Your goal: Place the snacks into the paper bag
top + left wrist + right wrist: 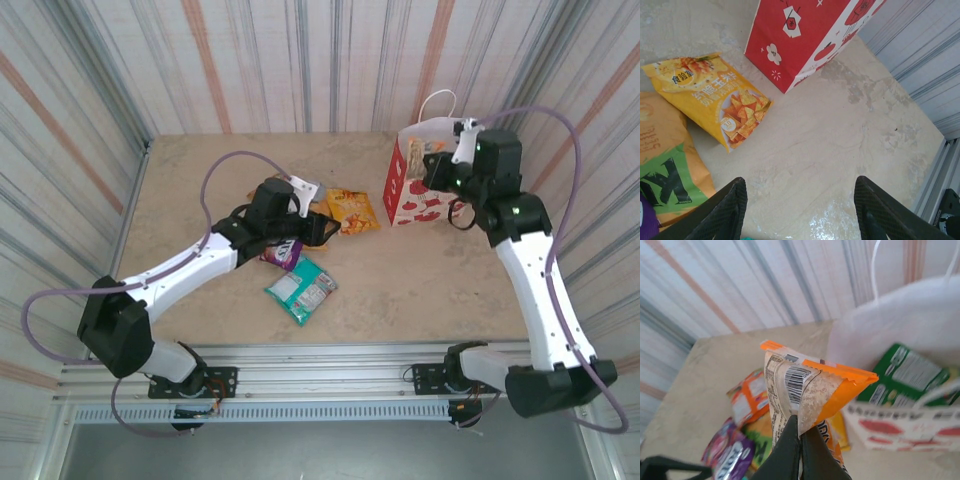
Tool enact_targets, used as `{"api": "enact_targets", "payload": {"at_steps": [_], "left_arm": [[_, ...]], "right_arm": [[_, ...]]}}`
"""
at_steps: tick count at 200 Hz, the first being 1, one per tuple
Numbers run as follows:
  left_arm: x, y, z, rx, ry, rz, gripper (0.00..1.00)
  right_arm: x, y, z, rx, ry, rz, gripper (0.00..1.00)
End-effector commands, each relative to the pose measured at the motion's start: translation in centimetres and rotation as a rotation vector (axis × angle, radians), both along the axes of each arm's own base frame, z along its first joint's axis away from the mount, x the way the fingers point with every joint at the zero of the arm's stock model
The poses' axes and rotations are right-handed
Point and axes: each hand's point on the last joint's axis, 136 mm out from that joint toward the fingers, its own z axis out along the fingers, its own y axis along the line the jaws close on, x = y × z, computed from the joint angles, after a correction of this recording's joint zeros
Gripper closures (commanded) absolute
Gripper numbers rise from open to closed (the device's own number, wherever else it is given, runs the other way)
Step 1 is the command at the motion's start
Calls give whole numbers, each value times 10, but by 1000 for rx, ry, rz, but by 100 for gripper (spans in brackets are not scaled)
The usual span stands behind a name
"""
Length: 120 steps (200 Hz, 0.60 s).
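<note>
- Paper bag (410, 195): upright, far right of table (400, 285); green packet (910, 372) inside.
- Right gripper (800, 432): clamped on orange packet (812, 390), just beside bag mouth; packet's long axis runs straight out from the jaws, crimped seam outermost.
- Left gripper (800, 195): jaws apart, above table near yellow packet (710, 95).

Overhead plus two wrist views.
Top external looks down from high at the near edge on the whole table (420, 290). Left wrist, low, faces the paper bag (800, 35); right wrist, tight behind an orange packet (840, 385), shares it, blurred, perhaps from above.

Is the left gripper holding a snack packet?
No: the left gripper stands open, with only table showing between its fingers.
</note>
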Motion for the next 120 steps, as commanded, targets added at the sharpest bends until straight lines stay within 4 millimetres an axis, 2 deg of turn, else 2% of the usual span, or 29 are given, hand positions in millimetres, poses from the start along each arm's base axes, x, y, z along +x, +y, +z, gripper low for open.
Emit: {"api": "enact_targets", "payload": {"at_steps": [1,40,59,90,109,120], "left_arm": [[-2,1,17,1,-25,-33,39],[2,2,17,0,-19,-33,39],[4,3,15,1,-15,-29,39],[7,6,13,3,-11,-18,39],[8,7,13,3,-9,-15,39],[9,8,13,4,-8,-13,39]], "right_arm": [[24,-19,2,-95,-1,-38,95],[67,-35,-6,-90,31,-54,94],[82,-34,-15,-78,63,-36,94],[96,-27,-26,-56,88,-1,93],[100,-24,-29,-48,99,12,88],[101,-24,-32,-48,111,11,78]]}}
